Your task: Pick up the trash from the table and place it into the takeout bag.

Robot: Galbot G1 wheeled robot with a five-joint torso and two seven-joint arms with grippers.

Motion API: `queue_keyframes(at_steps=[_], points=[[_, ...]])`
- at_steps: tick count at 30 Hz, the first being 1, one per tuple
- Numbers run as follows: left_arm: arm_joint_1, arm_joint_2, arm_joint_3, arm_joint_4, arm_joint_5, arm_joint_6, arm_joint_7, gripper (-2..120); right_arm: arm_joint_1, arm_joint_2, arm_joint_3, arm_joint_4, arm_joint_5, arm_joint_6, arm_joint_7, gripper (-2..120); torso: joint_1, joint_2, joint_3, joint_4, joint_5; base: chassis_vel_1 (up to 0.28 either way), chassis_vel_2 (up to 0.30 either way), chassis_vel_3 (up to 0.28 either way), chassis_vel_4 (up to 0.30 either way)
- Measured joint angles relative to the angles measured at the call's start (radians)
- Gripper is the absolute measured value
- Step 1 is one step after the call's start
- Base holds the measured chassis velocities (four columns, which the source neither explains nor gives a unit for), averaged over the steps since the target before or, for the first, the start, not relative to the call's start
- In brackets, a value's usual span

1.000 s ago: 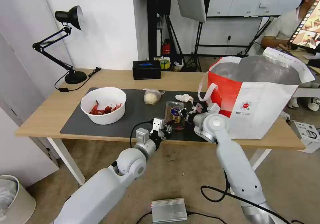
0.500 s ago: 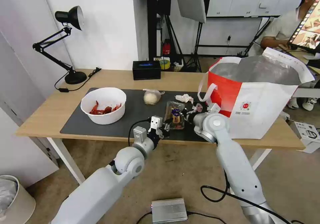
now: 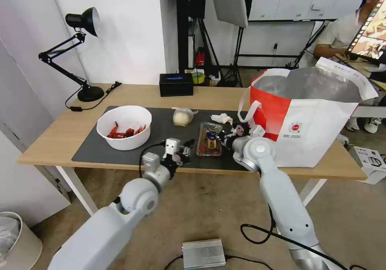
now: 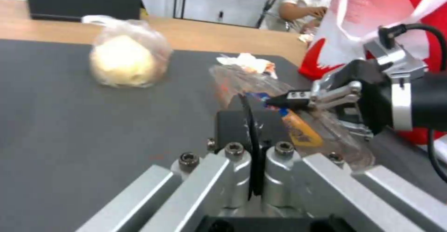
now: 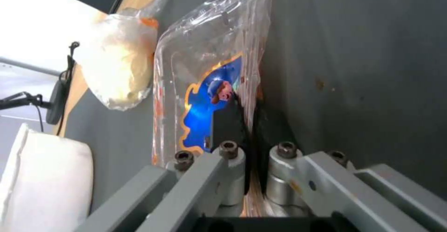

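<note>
Pinching the clamshell tray (image 5: 205, 71) rim with my right gripper (image 5: 249, 120), jaws closed on thin film. Light, flimsy, slippery plastic; it'll flex, so grip the edge firmly. Left gripper (image 4: 251, 127) closed, empty, beside it over the worktop (image 3: 60, 137).

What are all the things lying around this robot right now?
Bowl: one, white, red shells inside, left on the mat.
Knotted bag: one, clear, white food, mat's far edge.
Tissue: one, white, crumpled, near the tote.
Clamshell tray: one, clear, blue label, mid-mat.
Takeout bag: one, red and white, table's right end.
Mat: one, dark grey, on the table.
Tissue box: one, black, table's back.
Desk lamp: one, black, back left.
Left gripper: fingers shut, empty, beside the tray.
Right gripper: fingers shut on the tray's edge.
</note>
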Motion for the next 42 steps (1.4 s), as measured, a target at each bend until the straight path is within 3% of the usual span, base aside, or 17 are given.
queue_keyframes(at_steps=[8,20,25,31,35,42], points=[[0.084,0.003,-0.061,-0.052,0.025,-0.010,0.009,4,-0.001,-0.008,-0.005,0.001,-0.016,0.003,-0.055,1,0.000,0.000,0.000,0.0003,0.0001,0.000,0.000,0.000,0.000],[0.165,-0.024,-0.104,-0.094,0.054,-0.020,0.009,52,-0.038,-0.020,-0.012,0.063,-0.141,0.039,-0.182,1,0.000,0.000,0.000,0.0003,0.0001,0.000,0.000,0.000,0.000],[0.190,-0.032,-0.116,-0.102,0.065,-0.027,0.009,65,-0.053,-0.033,-0.014,0.091,-0.166,0.042,-0.203,1,0.000,0.000,0.000,0.0003,0.0000,0.000,0.000,0.000,0.000],[0.224,-0.035,-0.140,-0.120,0.075,-0.034,0.009,91,-0.070,-0.040,-0.014,0.130,-0.198,0.048,-0.233,1,0.000,0.000,0.000,0.0003,0.0000,0.000,0.000,0.000,0.000],[0.243,-0.035,-0.156,-0.130,0.081,-0.037,0.010,99,-0.074,-0.040,-0.019,0.151,-0.218,0.056,-0.249,1,0.000,0.000,0.000,0.0003,0.0000,0.000,0.000,0.000,0.000],[0.267,-0.034,-0.183,-0.151,0.084,-0.038,0.011,100,-0.062,-0.045,-0.025,0.204,-0.233,0.070,-0.264,0,0.000,0.000,0.000,0.0003,0.0000,0.000,0.000,0.000,0.000]])
